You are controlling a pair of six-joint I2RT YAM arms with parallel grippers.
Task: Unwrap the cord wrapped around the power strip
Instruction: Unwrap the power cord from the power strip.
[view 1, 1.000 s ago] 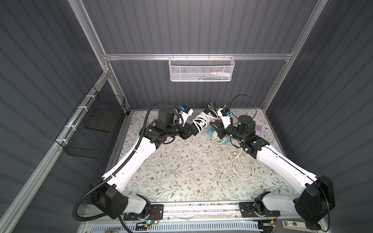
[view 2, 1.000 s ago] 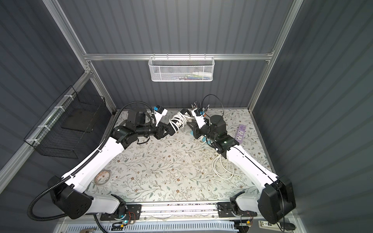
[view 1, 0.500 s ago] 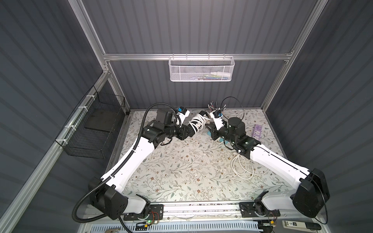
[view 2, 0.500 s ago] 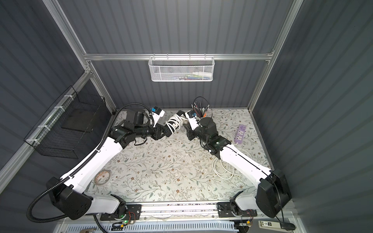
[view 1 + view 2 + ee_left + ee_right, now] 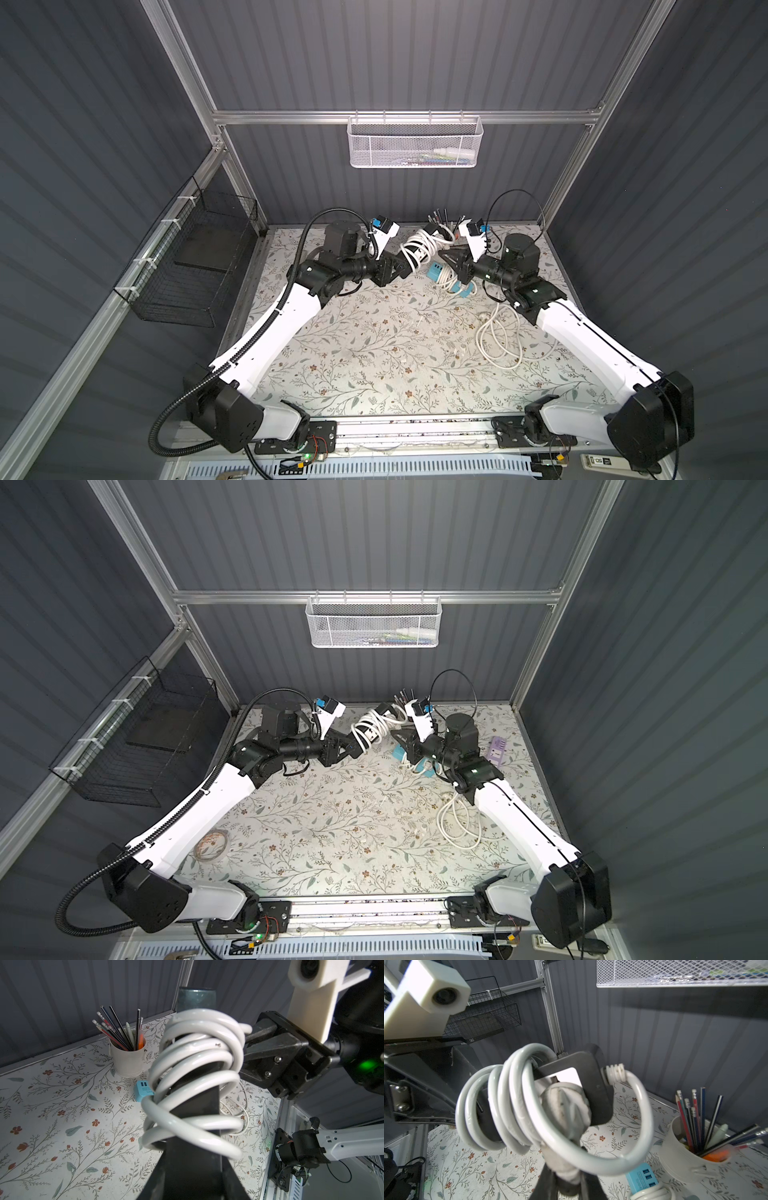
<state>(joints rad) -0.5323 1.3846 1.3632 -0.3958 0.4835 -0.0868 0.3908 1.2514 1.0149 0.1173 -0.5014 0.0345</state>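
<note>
Gripping the power strip (image 5: 199, 1103), the left tool (image 5: 402, 268) faces the right tool (image 5: 448, 258) clamped on the plug (image 5: 564, 1103).

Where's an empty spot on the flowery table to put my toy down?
The widest bare patch is the middle of the flowery tablecloth, between the left arm and the loose white cable coil. Crowded at the back: black power strip wrapped in white cord, blue USB hub, white pencil cup.

The left arm (image 5: 291, 316) and right arm (image 5: 582, 332) are reaching to the back; the left gripper (image 5: 406, 268) and right gripper (image 5: 444, 257) are facing each other, jaws clamping shut.
</note>
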